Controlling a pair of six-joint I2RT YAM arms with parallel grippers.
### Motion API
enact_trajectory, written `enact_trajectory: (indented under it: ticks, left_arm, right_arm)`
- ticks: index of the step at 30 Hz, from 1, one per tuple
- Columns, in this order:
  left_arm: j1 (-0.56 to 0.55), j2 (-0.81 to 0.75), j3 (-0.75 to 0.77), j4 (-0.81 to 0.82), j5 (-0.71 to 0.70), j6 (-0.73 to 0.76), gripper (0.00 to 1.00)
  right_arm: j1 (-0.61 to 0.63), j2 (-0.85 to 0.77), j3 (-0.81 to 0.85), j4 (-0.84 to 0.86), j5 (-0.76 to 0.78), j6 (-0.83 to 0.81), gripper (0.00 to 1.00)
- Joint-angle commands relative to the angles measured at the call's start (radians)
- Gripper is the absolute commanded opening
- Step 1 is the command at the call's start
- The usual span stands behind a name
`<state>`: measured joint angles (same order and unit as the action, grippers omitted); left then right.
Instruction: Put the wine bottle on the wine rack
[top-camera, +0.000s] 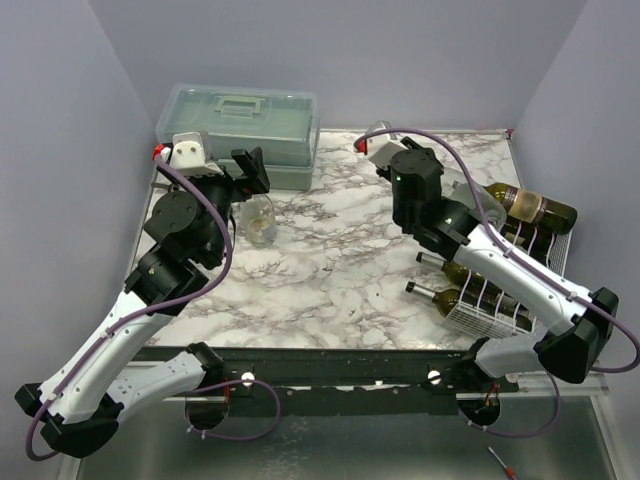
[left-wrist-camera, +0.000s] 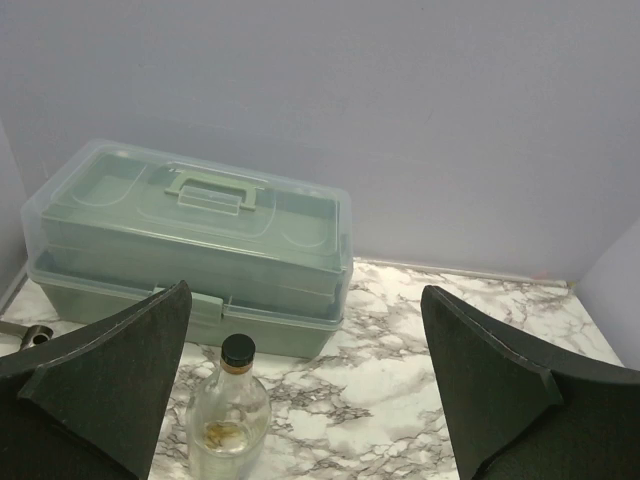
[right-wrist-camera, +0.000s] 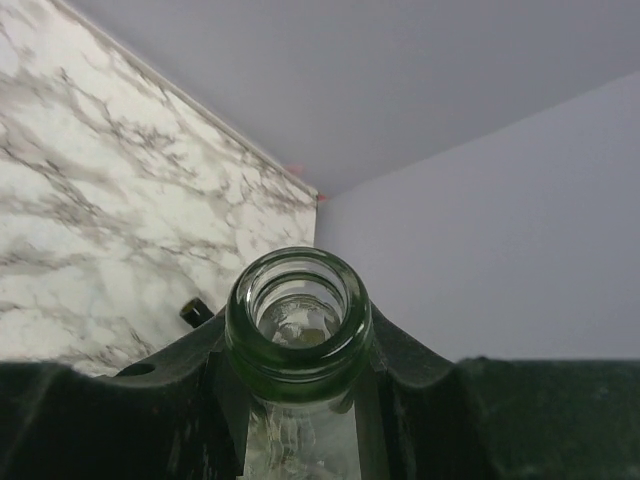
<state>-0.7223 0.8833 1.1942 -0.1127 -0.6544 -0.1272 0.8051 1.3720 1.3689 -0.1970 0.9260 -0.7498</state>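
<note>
Right arm: fingers (right-wrist-camera: 120, 410) are clenching the neck of the wine bottle (top-camera: 530, 206). In the right wrist view the open green mouth (right-wrist-camera: 298, 318) is sitting just past the right gripper (right-wrist-camera: 298, 375), pinched from both sides. In the top view the bottle is lying roughly level, with its base pointing toward the right wall. It is at the far end of the wine rack (top-camera: 497, 305). Whether the glass is touching the wires there cannot be told.

Rack: it is standing at the right edge of the worktop (top-camera: 340, 250) and is already carrying two dark bottles (top-camera: 450, 298) on its near side, necks pointing left.

Left arm: the left gripper (left-wrist-camera: 305, 395) is hanging with its fingers (left-wrist-camera: 110, 370) fully released and holding nothing. A small clear bottle (left-wrist-camera: 230, 410) with a black cap is standing between them and a little beyond. The grey-green toolbox (left-wrist-camera: 190, 250) is sitting behind it against the back wall.

Step in hand, judged: placing. The bottle is grasped and brought to the rack but not yet visibly seated.

Next move, judged: the bottle needs lowering into the free far slot between the upright rods, parallel to the two stored bottles and clear of the nearer one. Only once the wires are taking the weight should the fingers be letting go. A grip on the neck alone is leaving the heavy body free to sag or roll.
</note>
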Motion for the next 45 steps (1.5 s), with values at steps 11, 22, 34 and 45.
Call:
enact_trajectory:
  ticks: [11,22,34,45]
  left_arm:
    - [-0.028,0.001,-0.008,0.013,0.015,-0.005,0.99]
    - [-0.045,-0.029,-0.004,0.012,0.000,0.009,0.99]
    - [-0.066,-0.058,-0.027,0.042,-0.032,0.045,0.99]
    - [-0.088,-0.065,-0.039,0.066,-0.053,0.072,0.99]
  right_arm:
    - [-0.238,-0.196,-0.278,-0.014,0.001,-0.244,0.01]
    - [-0.312,-0.215,-0.416,0.058,-0.005,-0.370,0.01]
    - [-0.323,-0.085,-0.460,0.135,-0.005,-0.422,0.01]
    - [-0.333,-0.061,-0.576,0.248,-0.001,-0.481,0.00]
